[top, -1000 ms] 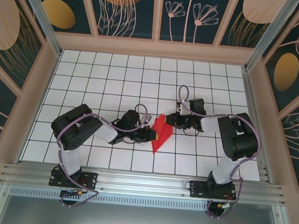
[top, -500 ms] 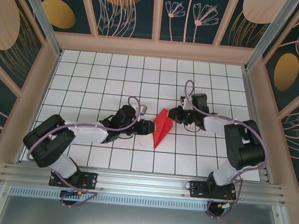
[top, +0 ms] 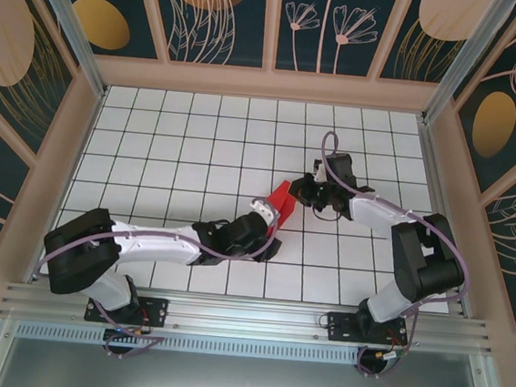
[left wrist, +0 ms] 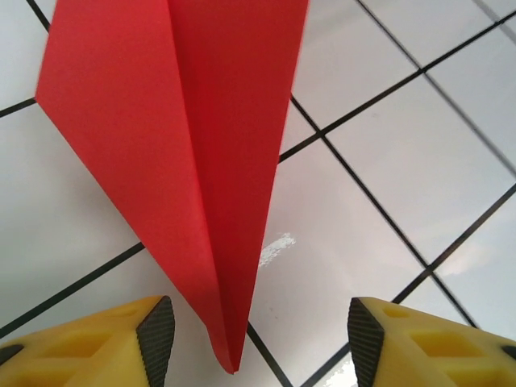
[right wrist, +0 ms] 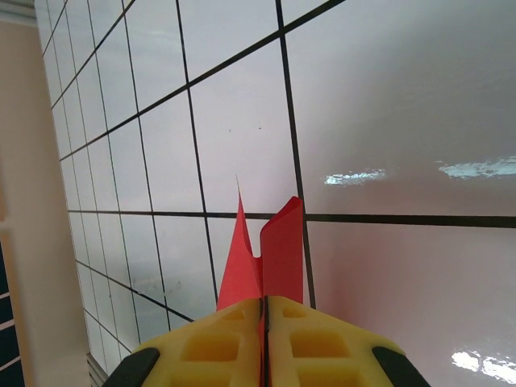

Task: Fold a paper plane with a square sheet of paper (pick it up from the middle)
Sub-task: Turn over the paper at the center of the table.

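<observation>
The square sheet of paper (top: pixel 281 198) is red and folded into a narrow pointed dart with a centre crease, the shape of a paper plane. My right gripper (top: pixel 302 196) is shut on its wide end, and two red flaps (right wrist: pixel 274 246) stick up past the closed yellow fingers (right wrist: pixel 234 339). My left gripper (top: pixel 270 240) hangs open over the pointed end and hides it from above. In the left wrist view the paper's tip (left wrist: pixel 230 355) lies between the spread fingertips (left wrist: pixel 157 334), nearer the left one and touching neither.
The floor is white tile with a black grid (top: pixel 190 141). Tan walls (top: pixel 44 182) and an aluminium frame rail (top: pixel 246 319) close it in. Both forearms reach inward and meet at the paper near the middle.
My left gripper let go of the paper and opened, then slid right and nearer over the pointed tip as the arm stretched out. The right gripper stayed shut on the wide end.
</observation>
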Robot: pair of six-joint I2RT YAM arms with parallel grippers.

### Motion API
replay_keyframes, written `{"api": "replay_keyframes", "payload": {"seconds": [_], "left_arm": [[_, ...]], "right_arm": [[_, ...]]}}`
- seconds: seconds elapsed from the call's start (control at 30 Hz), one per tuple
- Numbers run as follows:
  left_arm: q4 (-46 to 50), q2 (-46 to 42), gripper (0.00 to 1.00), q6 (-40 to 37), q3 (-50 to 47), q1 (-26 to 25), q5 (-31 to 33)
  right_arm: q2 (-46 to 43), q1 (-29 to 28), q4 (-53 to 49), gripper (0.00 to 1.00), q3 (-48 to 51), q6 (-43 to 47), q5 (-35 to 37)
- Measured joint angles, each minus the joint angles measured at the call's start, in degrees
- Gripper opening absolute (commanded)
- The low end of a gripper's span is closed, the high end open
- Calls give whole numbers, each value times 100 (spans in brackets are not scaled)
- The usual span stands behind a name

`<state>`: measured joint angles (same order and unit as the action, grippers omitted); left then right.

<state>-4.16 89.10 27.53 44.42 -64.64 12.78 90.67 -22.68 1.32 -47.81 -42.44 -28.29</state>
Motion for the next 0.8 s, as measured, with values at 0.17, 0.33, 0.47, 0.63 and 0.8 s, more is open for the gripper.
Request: {"api": "replay_keyframes", "payload": {"seconds": [0.17, 0.33, 0.47, 0.63, 0.8], "left_arm": [[313, 498, 63, -313, 337, -195, 656], [496, 866, 55, -507, 542, -264, 1086], [577, 1099, 43, -614, 627, -282, 1290], [590, 1130, 28, -710, 629, -289, 1390], [588, 1130, 12, -772, 634, -289, 1478]], "right_arm": [[-22, 0, -85, 11, -59, -105, 48], [-22, -4, -149, 11, -70, -153, 50], [-22, -7, -188, 11, -85, -162, 63], [-22, -26, -223, 12, -173, -162, 114], [-22, -31, -254, 12, -210, -162, 151]]}}
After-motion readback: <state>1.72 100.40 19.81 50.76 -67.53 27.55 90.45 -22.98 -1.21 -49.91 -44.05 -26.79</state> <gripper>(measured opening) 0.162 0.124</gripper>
